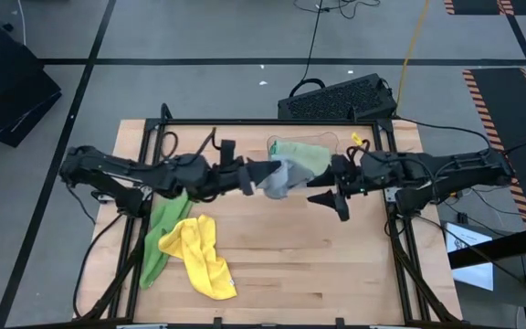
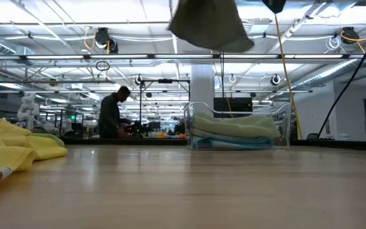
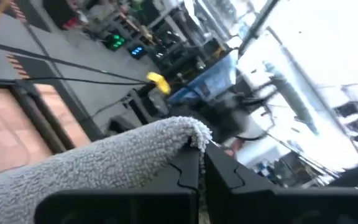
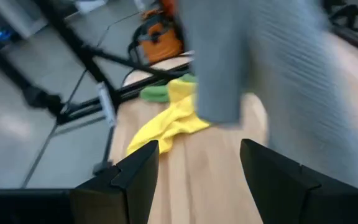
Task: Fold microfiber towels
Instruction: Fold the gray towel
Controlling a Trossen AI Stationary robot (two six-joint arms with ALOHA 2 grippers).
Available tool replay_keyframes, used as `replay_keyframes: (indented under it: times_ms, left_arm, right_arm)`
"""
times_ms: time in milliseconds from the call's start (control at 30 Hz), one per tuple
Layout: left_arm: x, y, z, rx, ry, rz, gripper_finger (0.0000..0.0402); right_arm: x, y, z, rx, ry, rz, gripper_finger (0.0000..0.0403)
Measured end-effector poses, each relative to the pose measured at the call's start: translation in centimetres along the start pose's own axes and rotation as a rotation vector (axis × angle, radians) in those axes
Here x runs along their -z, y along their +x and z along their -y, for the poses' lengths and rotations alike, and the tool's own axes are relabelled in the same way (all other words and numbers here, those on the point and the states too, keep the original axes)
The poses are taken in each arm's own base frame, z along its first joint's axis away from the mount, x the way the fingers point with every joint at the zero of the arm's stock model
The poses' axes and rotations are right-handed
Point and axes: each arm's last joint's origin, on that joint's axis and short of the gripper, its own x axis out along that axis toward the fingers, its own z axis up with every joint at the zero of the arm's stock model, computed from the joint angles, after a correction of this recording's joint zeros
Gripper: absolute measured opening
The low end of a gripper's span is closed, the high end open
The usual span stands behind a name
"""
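Note:
A grey microfiber towel hangs high above the table's middle, and my left gripper is shut on it. In the low view only its lower part shows, well above the table. My right gripper stands open just to the right of the towel and touches nothing. In the right wrist view the towel hangs beyond the open fingers. A yellow towel and a bright green towel lie crumpled on the table at the near left. My left gripper pinches a bunched edge of the grey towel between its two shut fingers. The cloth drapes back over one finger. The fingers come about level from the table's left. The towel hangs slack below them, clear of the table.
A clear plastic bin with folded towels, a sage green one on top, stands at the far middle of the table. A black frame runs along the table's edges. A person is in the room beyond.

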Motion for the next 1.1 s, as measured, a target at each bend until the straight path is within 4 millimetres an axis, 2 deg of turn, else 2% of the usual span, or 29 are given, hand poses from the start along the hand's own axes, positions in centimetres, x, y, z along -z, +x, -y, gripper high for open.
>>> replay_keyframes:
  times_ms: [300, 667, 900, 1100]
  left_arm:
    - [0.6, 2.9, -2.1, 0.014, -0.050, 0.080, 0.0004]
    - [-0.8, 3.9, -2.5, 0.204, -0.018, 0.010, 0.0007]
    - [-1.4, 4.1, -2.7, 0.302, 0.083, -0.058, 0.0004]
    - [-2.1, 4.4, -3.2, 0.343, 0.100, -0.098, 0.0010]
  right_arm:
    - [0.5, -0.2, 0.9, 0.036, -0.106, -0.076, 0.0217]
    - [0.2, -0.2, 1.4, 0.109, 0.260, -0.027, 0.0223]
    - [0.2, -0.2, 1.2, 0.212, 0.346, 0.058, 0.0252]
    - [0.0, -0.2, 1.1, 0.216, 0.354, 0.090, 0.0260]
